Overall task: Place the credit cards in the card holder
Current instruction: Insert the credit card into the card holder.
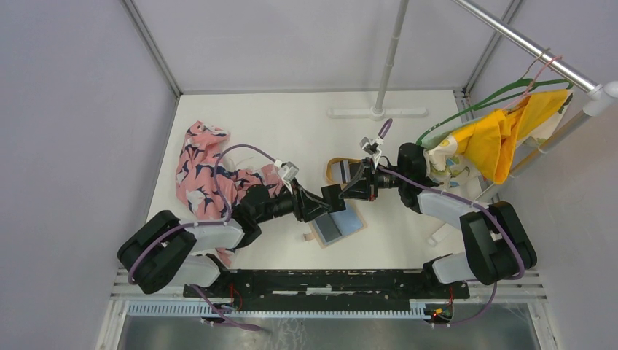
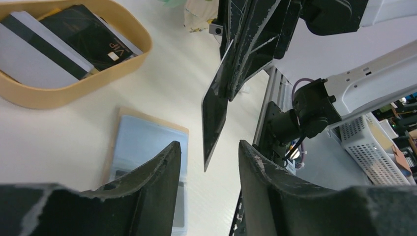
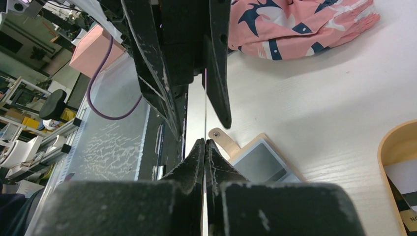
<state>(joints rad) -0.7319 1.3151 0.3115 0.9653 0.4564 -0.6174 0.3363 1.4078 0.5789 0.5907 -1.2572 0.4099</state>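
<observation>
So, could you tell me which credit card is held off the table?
The dark card pinched in the right gripper; those in the tray lie flat.

Pale grey walls [image 1: 73, 109] box in a white table [image 1: 291, 124] — a metal rail [image 1: 525, 41] crosses the right corner.

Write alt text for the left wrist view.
A dark card, pinched edge-on by the right gripper, hangs between the left gripper's open fingers. Below lies the card holder; a wooden tray at upper left holds more cards.
</observation>
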